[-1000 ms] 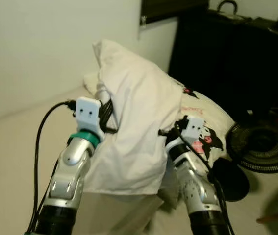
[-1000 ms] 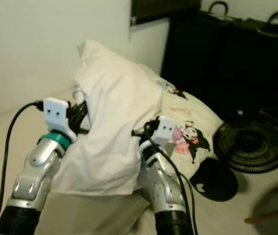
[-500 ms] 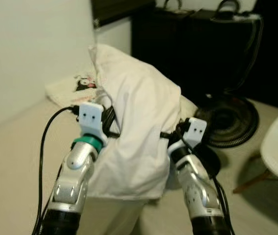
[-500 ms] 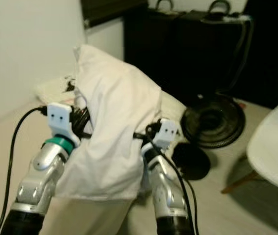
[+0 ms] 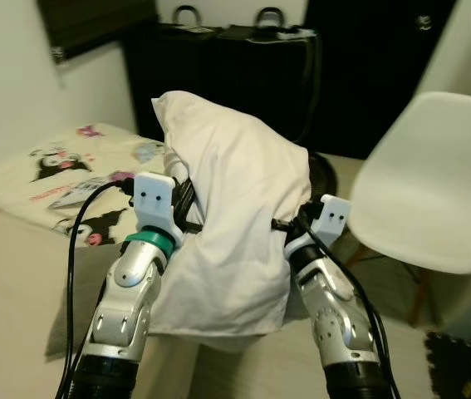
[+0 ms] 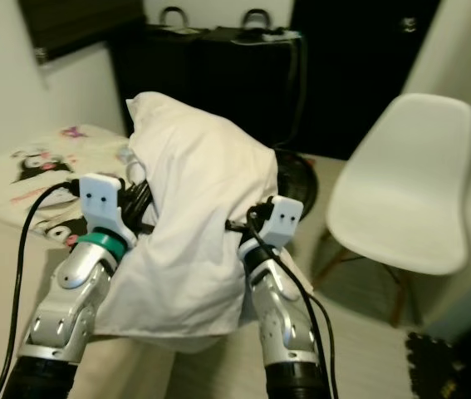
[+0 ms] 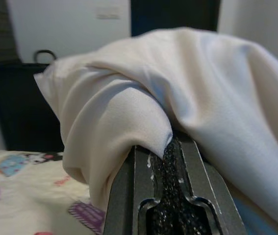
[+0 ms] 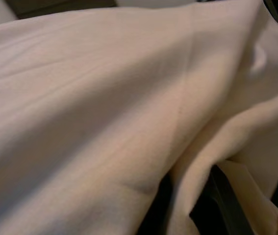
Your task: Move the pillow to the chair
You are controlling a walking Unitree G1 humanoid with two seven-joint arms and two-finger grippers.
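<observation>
A white pillow (image 5: 235, 216) hangs in front of me, held up between my two arms. My left gripper (image 5: 187, 193) is shut on a fold of it; in the left wrist view the cloth (image 7: 129, 112) bunches over the black finger (image 7: 163, 196). My right gripper (image 5: 285, 223) presses into the pillow's other side, shut on its fabric (image 8: 129, 112), with most of its fingers buried. A white shell chair (image 5: 422, 179) on wooden legs stands to the right, just beyond the pillow and apart from it.
A bed with a cartoon-print sheet (image 5: 61, 166) lies at the left. Black cabinets with bags on top (image 5: 218, 58) line the back wall. A dark floor fan (image 6: 297, 179) peeks out behind the pillow. A black mat (image 5: 459, 353) lies at the lower right.
The camera has swung to the right: the bed has slid to the left and the white chair has come into view. Both grippers keep the same hold on the pillow.
</observation>
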